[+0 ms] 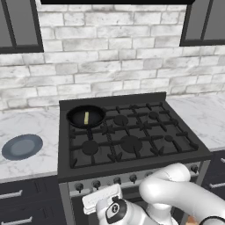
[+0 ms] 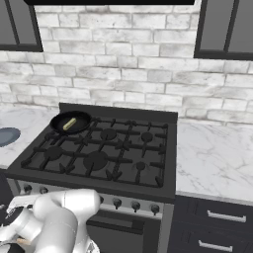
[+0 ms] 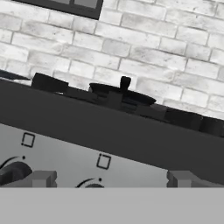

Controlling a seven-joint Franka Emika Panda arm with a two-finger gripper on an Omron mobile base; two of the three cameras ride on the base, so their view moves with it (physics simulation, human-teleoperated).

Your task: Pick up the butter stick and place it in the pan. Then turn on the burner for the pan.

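Observation:
The black pan (image 1: 85,116) (image 2: 70,122) sits on the stove's rear left burner. The pale yellow butter stick (image 1: 86,117) (image 2: 69,123) lies inside it. My gripper (image 3: 111,179) is open and empty, low in front of the stove and pointing at the grey knob panel (image 3: 131,168). Its two fingertips (image 3: 41,178) stand wide apart. One knob (image 3: 92,185) peeks up between them, and another knob (image 3: 12,173) lies just left of the left fingertip. From this low angle the pan (image 3: 122,93) shows edge-on above the stove's front rim.
A blue-grey plate (image 1: 22,146) (image 2: 5,136) rests on the marble counter left of the stove. A row of knobs (image 1: 116,180) (image 2: 117,202) runs along the stove front. Dark drawers (image 2: 212,216) stand to the right, with a brick wall behind.

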